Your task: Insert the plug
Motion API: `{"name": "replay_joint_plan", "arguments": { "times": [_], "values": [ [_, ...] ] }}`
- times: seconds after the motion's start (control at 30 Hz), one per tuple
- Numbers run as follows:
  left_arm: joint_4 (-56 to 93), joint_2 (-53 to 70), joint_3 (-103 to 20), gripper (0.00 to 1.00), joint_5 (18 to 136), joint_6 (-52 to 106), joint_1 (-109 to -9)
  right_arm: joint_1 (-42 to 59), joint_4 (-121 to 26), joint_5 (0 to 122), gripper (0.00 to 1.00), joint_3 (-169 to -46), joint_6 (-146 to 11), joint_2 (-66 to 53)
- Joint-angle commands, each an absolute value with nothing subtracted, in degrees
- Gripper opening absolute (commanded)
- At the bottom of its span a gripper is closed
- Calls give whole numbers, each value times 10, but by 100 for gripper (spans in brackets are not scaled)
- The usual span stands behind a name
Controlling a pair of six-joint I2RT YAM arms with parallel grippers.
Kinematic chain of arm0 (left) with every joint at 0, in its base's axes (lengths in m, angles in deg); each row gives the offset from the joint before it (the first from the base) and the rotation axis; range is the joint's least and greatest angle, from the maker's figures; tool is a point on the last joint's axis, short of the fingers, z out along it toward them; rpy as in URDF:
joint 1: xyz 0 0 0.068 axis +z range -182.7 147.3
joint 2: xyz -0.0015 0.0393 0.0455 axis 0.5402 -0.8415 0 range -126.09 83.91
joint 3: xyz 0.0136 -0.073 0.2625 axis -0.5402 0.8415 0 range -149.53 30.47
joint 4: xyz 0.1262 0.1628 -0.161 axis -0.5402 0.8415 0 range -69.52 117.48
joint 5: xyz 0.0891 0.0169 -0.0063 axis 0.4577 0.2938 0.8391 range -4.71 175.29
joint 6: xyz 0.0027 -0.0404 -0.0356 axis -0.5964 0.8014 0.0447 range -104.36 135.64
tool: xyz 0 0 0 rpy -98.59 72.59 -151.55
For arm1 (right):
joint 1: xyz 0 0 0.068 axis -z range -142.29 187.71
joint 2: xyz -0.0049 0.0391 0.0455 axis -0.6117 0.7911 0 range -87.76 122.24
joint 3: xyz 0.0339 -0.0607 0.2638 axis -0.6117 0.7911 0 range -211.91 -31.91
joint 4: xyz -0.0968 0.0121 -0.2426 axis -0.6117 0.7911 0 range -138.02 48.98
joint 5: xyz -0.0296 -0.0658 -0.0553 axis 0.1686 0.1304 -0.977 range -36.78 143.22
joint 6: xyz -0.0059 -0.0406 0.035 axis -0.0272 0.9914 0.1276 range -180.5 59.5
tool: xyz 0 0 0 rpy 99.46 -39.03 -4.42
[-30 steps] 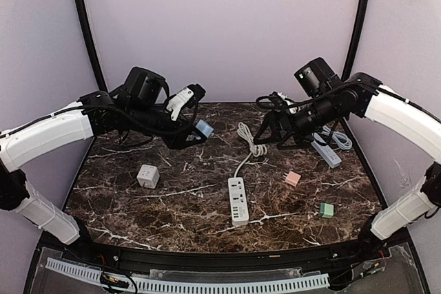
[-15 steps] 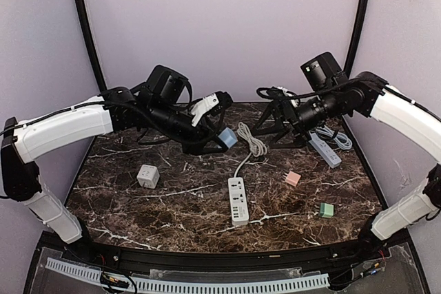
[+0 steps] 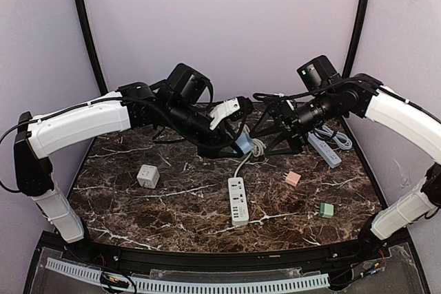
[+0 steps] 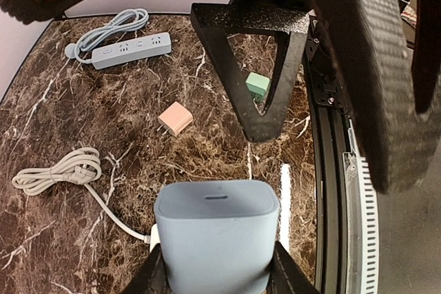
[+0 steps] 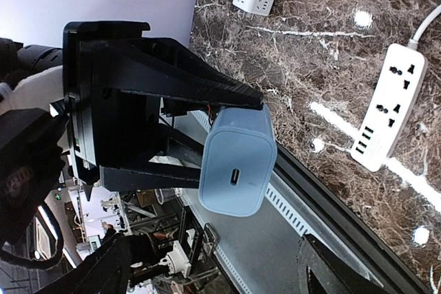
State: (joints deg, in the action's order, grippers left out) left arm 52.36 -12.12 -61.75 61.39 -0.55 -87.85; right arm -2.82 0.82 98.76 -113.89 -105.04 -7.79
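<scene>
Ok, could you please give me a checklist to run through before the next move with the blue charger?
1. Hold of left gripper on blue charger: ok, clamped on both sides.
2. Opening of right gripper: ok, jaws stand wide apart.
3. Charger between those jaws: cannot tell, depth unclear.
4. Prong direction: cannot tell, only the port face shows.
5. Sockets of white power strip free: ok, nothing plugged in.

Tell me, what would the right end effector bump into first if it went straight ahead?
Probably the blue charger, held up right in front of the right end effector by the left end effector.
</scene>
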Motion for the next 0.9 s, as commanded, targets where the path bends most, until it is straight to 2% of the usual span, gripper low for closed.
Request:
{"name": "replay_joint_plan", "arguments": {
  "times": [0.0,0.87],
  "values": [
    [547,-132,-647,1,618,-18,-888,-25,-28,1016,82,-1119,-1090,-73],
    [562,-165,-685,1,610,-12,-911,-25,-58,1003,70,-1083,-1119,-48]
  ]
}}
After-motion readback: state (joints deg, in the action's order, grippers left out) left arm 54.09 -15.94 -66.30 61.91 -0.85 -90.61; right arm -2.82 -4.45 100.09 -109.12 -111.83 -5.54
